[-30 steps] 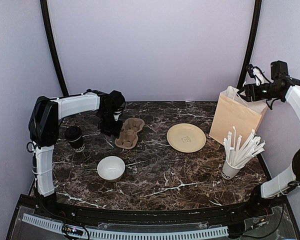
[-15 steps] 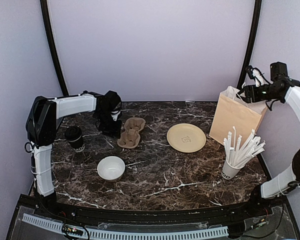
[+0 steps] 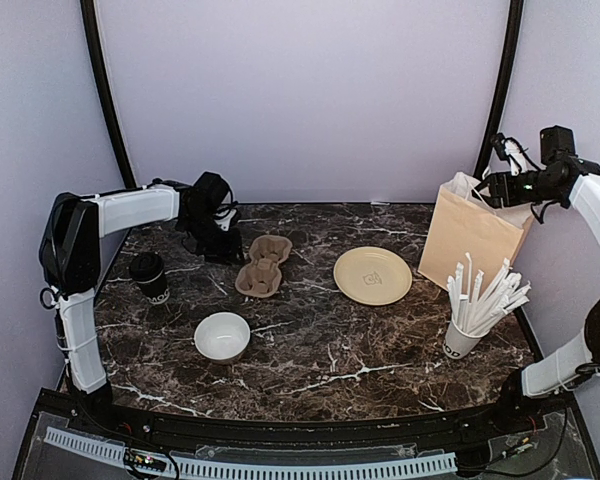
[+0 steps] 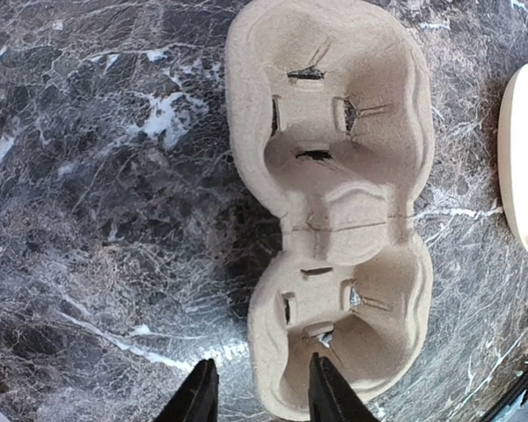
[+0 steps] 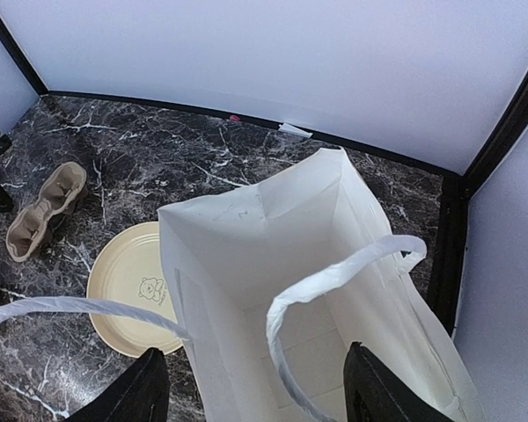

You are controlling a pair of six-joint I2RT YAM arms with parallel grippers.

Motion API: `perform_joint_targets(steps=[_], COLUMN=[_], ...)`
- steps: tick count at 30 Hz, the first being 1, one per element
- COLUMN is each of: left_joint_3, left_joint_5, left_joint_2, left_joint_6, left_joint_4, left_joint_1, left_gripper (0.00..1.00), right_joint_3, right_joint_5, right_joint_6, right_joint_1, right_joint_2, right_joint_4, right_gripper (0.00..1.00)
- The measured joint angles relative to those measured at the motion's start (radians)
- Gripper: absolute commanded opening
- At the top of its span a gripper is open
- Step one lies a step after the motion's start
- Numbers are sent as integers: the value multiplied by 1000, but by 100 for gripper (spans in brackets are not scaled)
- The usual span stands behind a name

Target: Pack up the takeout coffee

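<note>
Pulp cup carrier (image 4: pixel 334 202) fills my left wrist cam: 2 wells, lying flat on the dark marble table (image 3: pixel 330 350), long axis running away from the cam. L gripper (image 4: pixel 262 400) sits low over its near end with the fingers partly spread. 1 tip shows over the near well, the other over bare marble, and the carrier's rim is between them. Can't tell if either tip touches it.

From the overhead cam, the L gripper (image 3: pixel 218 235) is at the back-left of the table, just beside the carrier (image 3: pixel 263 265). The takeout coffee (image 3: pixel 149 276) stands upright near the left edge, black top on, left of the carrier and apart from the gripper. A white bowl (image 3: pixel 222 336) sits nearer me, and a cream plate (image 3: pixel 372 275) lies approx. mid-table, right of the carrier.

R gripper (image 3: pixel 500 185) hangs high at the back-right, above a brown paper bag (image 3: pixel 475 230) that stands open. On the right wrist cam its fingers (image 5: pixel 132 396) are spread wide over the bag's mouth (image 5: pixel 308 290), white handles looping up, w/ the plate (image 5: pixel 128 286) beyond. A cup of white straws (image 3: pixel 475 305) stands in front of the bag.
</note>
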Motion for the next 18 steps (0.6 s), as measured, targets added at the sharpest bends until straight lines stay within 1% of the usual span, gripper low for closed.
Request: perform_joint_targets(steps=[5,10,17,18], left_joint_3=[-24,-55,-88,-93], left_joint_5=[74,183,291,300], left_joint_2=[1,2,9,11], left_joint_6=[-1,-4,-6,-6], left_joint_4=[27,69,95,96], left_joint_1=[45,87,98,98], left_gripper=[38,39,39,41], right_joint_3=[-8,-12,-14,-14], right_joint_5=[0,-1,-2,-3], right_joint_6=[0,0,1,1], right_joint_1=[0,0,0,0], right_joint_2=[-6,-6,-6,-6], right_joint_4=[0,0,0,0], right_gripper=[68,68,68,68])
